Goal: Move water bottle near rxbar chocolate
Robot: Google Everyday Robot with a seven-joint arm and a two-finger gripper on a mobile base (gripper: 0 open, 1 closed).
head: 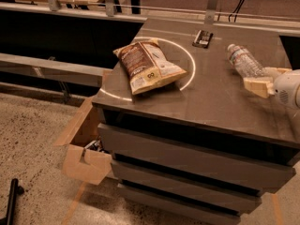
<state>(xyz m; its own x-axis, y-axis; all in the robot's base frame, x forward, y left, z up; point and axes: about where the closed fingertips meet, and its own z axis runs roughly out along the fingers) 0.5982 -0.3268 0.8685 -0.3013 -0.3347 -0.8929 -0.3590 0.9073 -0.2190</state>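
The water bottle (244, 61), clear and ribbed with a white cap, is at the right side of the dark cabinet top (211, 102), cap pointing to the back left. My gripper (266, 78) comes in from the right edge, and its tan fingers (257, 85) are closed around the bottle's base end. The rxbar chocolate (202, 38), a small dark flat bar, lies at the back of the top, to the left of and beyond the bottle, apart from it.
A big brown-and-white chip bag (147, 65) lies left of centre inside a white circle drawn on the top. The cabinet has drawers below. An open cardboard box (84, 149) stands on the floor at its left. Railings run behind.
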